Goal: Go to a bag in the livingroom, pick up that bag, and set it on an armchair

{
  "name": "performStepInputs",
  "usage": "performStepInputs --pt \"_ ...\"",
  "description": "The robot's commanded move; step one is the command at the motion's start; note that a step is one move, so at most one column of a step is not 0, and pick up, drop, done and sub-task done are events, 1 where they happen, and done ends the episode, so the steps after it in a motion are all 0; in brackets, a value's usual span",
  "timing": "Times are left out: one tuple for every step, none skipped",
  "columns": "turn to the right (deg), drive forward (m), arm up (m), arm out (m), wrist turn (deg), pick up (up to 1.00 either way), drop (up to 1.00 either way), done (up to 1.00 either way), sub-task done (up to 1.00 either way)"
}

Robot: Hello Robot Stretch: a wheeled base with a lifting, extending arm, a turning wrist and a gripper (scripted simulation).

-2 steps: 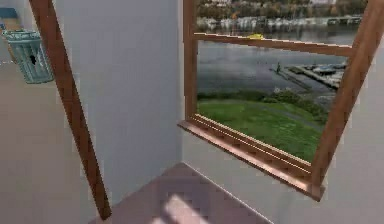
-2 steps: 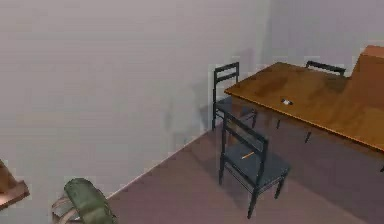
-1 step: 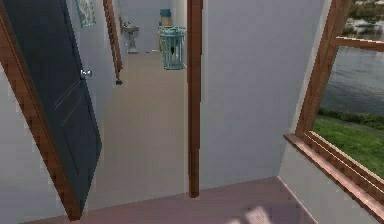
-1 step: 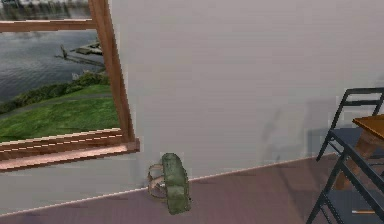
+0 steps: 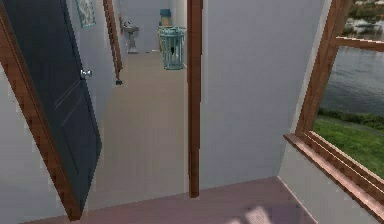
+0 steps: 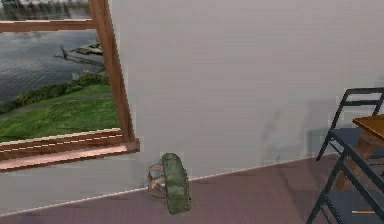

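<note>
The green bag [image 6: 175, 183] sits on the floor against the wall, lower middle of the arm side view. It seems reached but is not yet picked up, and the armchair step remains. I cannot tell the end effector's state.

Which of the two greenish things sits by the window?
The green bag, on the floor against the wall; the teal bin stands down the hallway.

Open door, hallway and a window wall
A dark blue door [image 5: 60, 95] stands open beside a wooden door post [image 5: 194, 95], with a teal bin [image 5: 172, 47] far down the hall. A wood-framed window [image 6: 112, 70] (grass and water outside) is well apart from a black chair [image 6: 345, 150] beside a table corner [image 6: 372, 125].
</note>
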Motion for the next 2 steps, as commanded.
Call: performStepInputs --pt "0.0 0.0 0.0 0.5 0.0 0.0 0.0 0.0 0.0" --pt "0.0 0.0 0.0 0.0 45.0 0.0 0.0 0.0 0.0"
